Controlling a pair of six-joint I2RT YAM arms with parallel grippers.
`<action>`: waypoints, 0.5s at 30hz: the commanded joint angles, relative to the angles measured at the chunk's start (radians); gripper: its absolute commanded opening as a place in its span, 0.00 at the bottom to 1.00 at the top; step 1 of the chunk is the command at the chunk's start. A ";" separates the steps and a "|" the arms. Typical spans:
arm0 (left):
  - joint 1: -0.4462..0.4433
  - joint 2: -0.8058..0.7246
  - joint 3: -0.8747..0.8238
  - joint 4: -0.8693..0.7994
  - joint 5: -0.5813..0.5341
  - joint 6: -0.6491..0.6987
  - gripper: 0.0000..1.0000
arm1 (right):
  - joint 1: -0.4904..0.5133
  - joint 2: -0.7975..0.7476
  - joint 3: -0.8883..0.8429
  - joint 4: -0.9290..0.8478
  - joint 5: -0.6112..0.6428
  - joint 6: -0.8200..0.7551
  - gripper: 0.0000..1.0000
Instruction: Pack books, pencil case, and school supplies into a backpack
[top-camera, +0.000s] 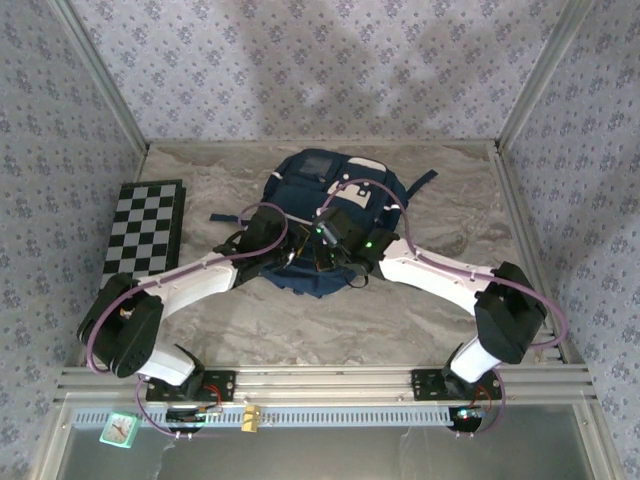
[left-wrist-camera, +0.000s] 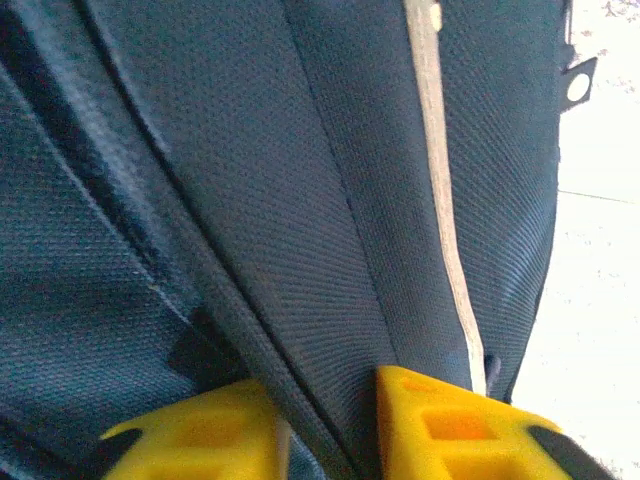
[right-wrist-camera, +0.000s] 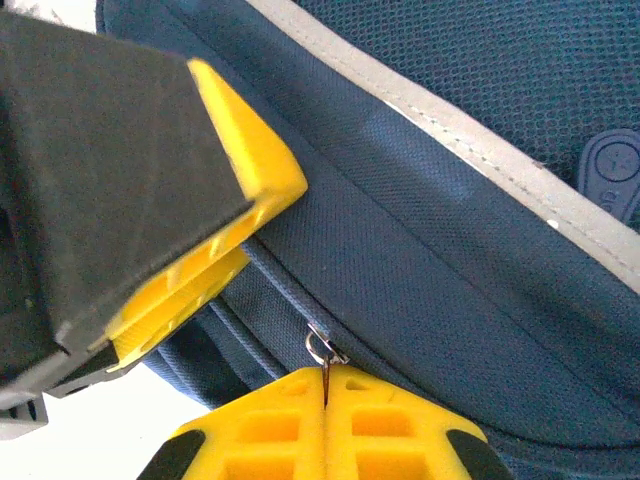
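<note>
**Zip pinched, bag nearly ready**

Closest to us, the right gripper (right-wrist-camera: 326, 388) has its yellow fingers pressed together on the small metal zipper pull (right-wrist-camera: 322, 350) of the backpack (right-wrist-camera: 450, 260). The left gripper (left-wrist-camera: 330, 420) sits just beside it. Its fingers stand a little apart, astride a seam of navy cloth. We cannot tell whether they pinch that cloth or merely rest over it.

The backpack lies flat in the middle of the table (top-camera: 300, 325), front patches facing up. Both arms meet over its near end. Its pale piping (right-wrist-camera: 470, 135) runs just above the zip line that the right fingers hold.

What the bag contains we cannot see, since the cloth covers everything inside. Nor can we make out how much of the zip track is joined on either side of the pull. From the bare marble around the bag, we judge that the books, pencil case and supplies are already loaded. That would leave the zip as the step in hand: one gripper steadies the fabric while the other draws the pull along. If so, only the closing remains.

Further out, a black-and-white checkered board (top-camera: 145, 228) lies at the table's left side, well apart from the bag. It is not part of the packing.
</note>
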 joint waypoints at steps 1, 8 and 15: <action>-0.003 0.003 0.057 -0.042 -0.133 -0.019 0.20 | 0.010 -0.005 0.004 -0.056 0.044 0.022 0.00; 0.035 -0.031 0.045 -0.105 -0.155 0.048 0.01 | 0.008 -0.042 -0.018 -0.160 0.122 0.016 0.00; 0.085 -0.031 0.109 -0.185 -0.074 0.195 0.00 | -0.017 -0.115 -0.081 -0.269 0.191 -0.025 0.00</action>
